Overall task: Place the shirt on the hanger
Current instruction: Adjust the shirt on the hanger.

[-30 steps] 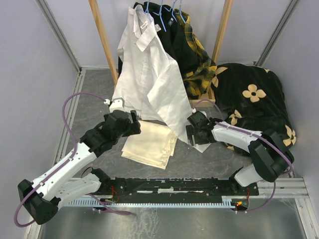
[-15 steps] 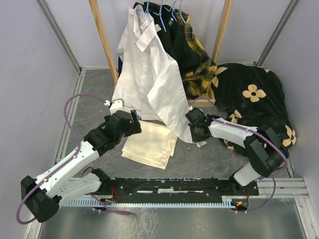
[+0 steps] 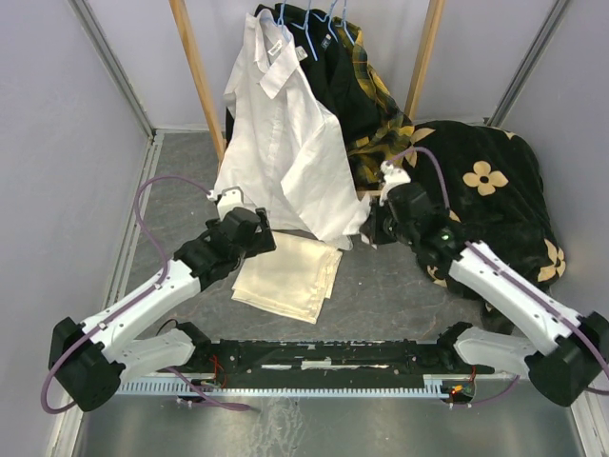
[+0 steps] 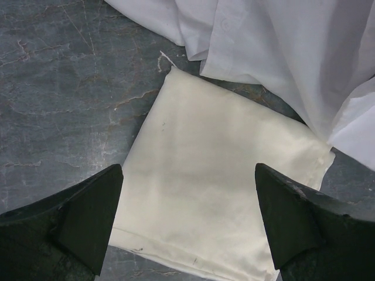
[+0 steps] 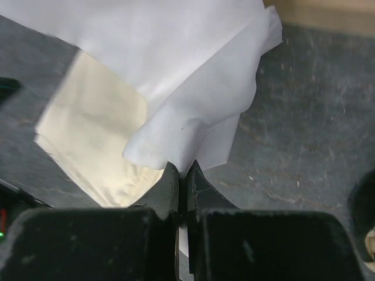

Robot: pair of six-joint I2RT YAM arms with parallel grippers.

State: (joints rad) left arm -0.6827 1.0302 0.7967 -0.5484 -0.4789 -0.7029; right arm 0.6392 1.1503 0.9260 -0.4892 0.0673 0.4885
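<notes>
The white shirt (image 3: pixel 285 143) hangs from the rack top, its tail reaching the floor. A thin light-blue hanger (image 3: pixel 308 42) wire shows beside its collar; most of it is hidden by cloth. My right gripper (image 3: pixel 372 228) is shut on the shirt's lower hem, and in the right wrist view the white cloth (image 5: pixel 193 76) rises from between the closed fingertips (image 5: pixel 183 171). My left gripper (image 3: pixel 249 234) hovers open over the cream cloth, left of the shirt tail (image 4: pixel 293 52); nothing lies between its fingers (image 4: pixel 187 222).
A folded cream-yellow cloth (image 3: pixel 288 274) lies on the grey floor under the shirt tail. Black and plaid garments (image 3: pixel 366 95) hang behind the shirt. A black flowered cloth (image 3: pixel 481 190) is heaped at the right. Wooden posts (image 3: pixel 195 71) (image 3: pixel 423 57) flank the rack.
The right gripper closed on the shirt's hem and drew it up and back toward the rack, its arm swinging round. The left gripper edged forward, staying open.
</notes>
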